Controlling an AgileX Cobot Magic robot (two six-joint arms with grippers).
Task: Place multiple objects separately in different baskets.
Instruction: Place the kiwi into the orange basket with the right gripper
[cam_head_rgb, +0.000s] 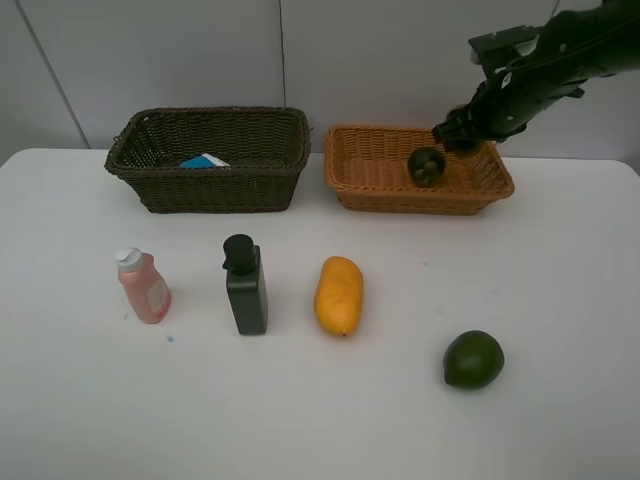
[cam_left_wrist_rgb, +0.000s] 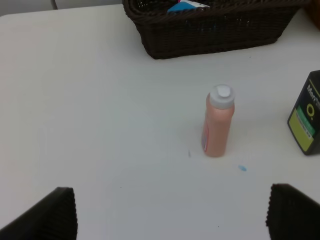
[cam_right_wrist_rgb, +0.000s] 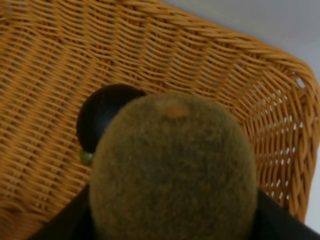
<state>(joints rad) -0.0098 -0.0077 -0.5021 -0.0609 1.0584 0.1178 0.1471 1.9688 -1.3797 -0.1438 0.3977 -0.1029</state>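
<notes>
My right gripper (cam_head_rgb: 455, 130) hovers over the light orange-tan basket (cam_head_rgb: 420, 198), shut on the brown kiwi (cam_right_wrist_rgb: 172, 170). The dark mangosteen (cam_head_rgb: 427, 165) lies inside that basket, just above and left of the kiwi in the right wrist view (cam_right_wrist_rgb: 102, 117). My left gripper (cam_left_wrist_rgb: 172, 215) stands open above the table, short of the pink bottle (cam_left_wrist_rgb: 219, 122), with nothing between its fingers. On the table stand the pink bottle (cam_head_rgb: 144, 287) and the black pump bottle (cam_head_rgb: 245, 285). Beside them lies the mango (cam_head_rgb: 339, 295), and the lime (cam_head_rgb: 473, 360) lies further right. The dark basket (cam_head_rgb: 215, 185) sits at the back left.
A blue-and-white item (cam_head_rgb: 204, 161) lies in the dark basket. The two baskets stand side by side along the table's far edge with a narrow gap between them. A small blue speck (cam_left_wrist_rgb: 242, 168) marks the table near the pink bottle.
</notes>
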